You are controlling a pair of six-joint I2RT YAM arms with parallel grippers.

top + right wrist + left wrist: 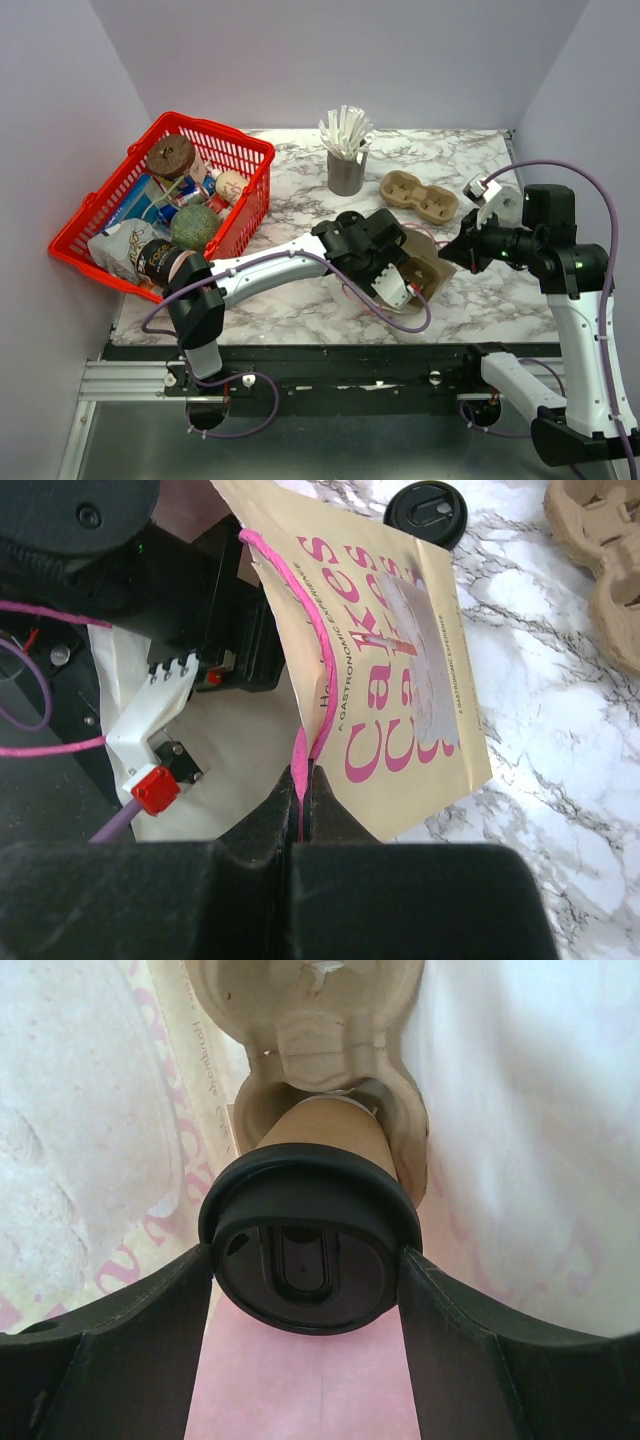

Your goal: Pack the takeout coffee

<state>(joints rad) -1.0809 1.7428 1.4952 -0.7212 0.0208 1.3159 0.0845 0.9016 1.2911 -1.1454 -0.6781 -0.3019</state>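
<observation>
Left gripper [305, 1256] clamped on black lid [300, 1185] of tan cup [315, 1130] in pulp carrier [310, 1040], right gripper [300, 815] pinched shut on pink handle [301, 765] of paper bag [420, 710] reading "Cakes", "A GASTRONOMIC EXPERIENCE"

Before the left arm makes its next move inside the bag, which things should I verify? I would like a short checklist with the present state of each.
1. Lid pressed on the cup: ok.
2. Cup's bottom in a pocket of the carrier, inside the bag: ok.
3. Cup fully seated and upright in that pocket: cannot tell.
4. Left end effector fingers against the lid on both sides: ok.
5. Right end effector shut on the bag's pink handle: ok.
</observation>
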